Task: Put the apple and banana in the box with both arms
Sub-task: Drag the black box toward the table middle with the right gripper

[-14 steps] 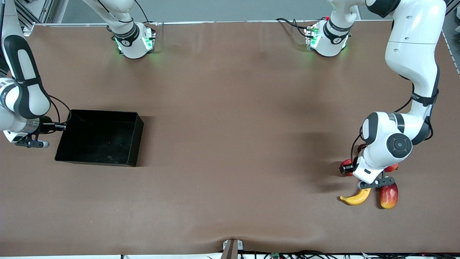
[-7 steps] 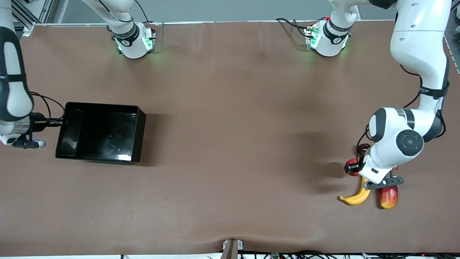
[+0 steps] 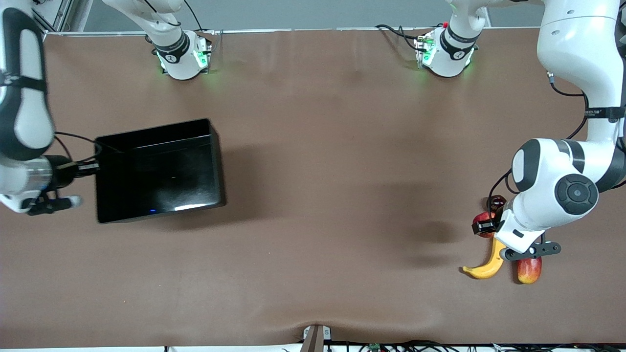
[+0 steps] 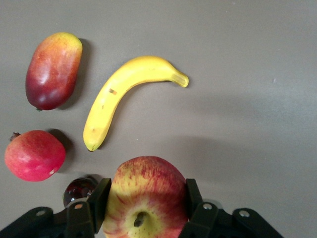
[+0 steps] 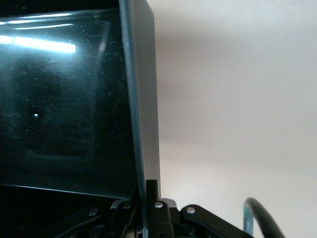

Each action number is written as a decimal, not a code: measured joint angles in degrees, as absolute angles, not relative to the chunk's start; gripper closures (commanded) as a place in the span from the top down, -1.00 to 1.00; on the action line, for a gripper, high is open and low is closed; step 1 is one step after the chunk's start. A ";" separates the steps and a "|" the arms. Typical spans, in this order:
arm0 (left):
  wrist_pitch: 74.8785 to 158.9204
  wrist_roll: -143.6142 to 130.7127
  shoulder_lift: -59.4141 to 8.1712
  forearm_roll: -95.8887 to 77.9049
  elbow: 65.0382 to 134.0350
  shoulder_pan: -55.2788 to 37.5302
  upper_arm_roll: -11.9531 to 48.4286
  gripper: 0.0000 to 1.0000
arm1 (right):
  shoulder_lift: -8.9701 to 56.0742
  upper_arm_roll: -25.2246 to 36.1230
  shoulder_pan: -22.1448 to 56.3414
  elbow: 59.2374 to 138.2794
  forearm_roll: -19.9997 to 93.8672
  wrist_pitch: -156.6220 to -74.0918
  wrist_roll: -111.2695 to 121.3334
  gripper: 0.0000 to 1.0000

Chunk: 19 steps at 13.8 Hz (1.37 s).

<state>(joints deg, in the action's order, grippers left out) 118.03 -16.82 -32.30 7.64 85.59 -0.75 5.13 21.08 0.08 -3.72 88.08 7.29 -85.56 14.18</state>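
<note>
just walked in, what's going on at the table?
The right gripper is shut on a wall of the box and has it raised and tilted at its own end of the table. The left gripper holds the apple above the banana and the other fruits still on the table.

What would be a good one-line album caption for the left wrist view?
Left gripper holds the apple over the table, with banana, mango and pink fruit lying below.
</note>
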 measured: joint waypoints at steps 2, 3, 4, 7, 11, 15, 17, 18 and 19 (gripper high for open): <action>117.58 -16.73 -31.78 7.65 85.49 -0.69 5.19 -1.00 | 20.86 0.00 0.99 88.06 10.23 -85.46 7.28 -1.00; 117.38 -16.50 -31.34 7.66 85.45 -0.64 5.53 -1.00 | 20.85 -0.06 3.57 88.01 11.22 -85.52 3.31 -1.00; 116.87 -16.43 -30.84 7.66 85.37 -0.62 6.10 -1.00 | 20.86 -0.08 6.24 87.99 11.73 -85.86 -0.54 -1.00; 115.31 -16.43 -29.38 7.66 85.34 -0.69 7.62 -1.00 | 20.88 -0.10 13.90 88.02 12.70 -89.50 -9.92 -1.00; 114.07 -16.43 -28.41 7.66 85.35 -0.67 8.15 -1.00 | 21.65 -0.09 22.27 88.33 14.94 -97.43 -22.30 -1.00; 113.07 -16.91 -28.33 7.66 85.35 -0.66 9.42 -1.00 | 27.56 -0.10 32.23 89.18 17.60 -111.87 -33.20 -1.00; 112.54 -16.93 -28.25 7.66 85.35 -0.68 9.90 -1.00 | 31.32 -0.04 35.41 89.24 20.44 -117.70 -35.48 -1.00; 112.09 -17.06 -28.20 7.66 85.35 -0.66 10.21 -1.00 | 32.71 0.00 36.29 89.22 21.32 -119.04 -36.44 -1.00; 111.73 -17.56 -28.17 7.66 85.35 -0.67 10.53 -1.00 | 33.76 0.01 36.90 89.20 21.51 -119.84 -37.60 -1.00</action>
<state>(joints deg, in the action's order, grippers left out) 111.73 -17.56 -28.17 7.66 85.35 -0.67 10.53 33.76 0.01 36.90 89.20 21.51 -119.84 -37.60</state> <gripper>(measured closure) 0.348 0.943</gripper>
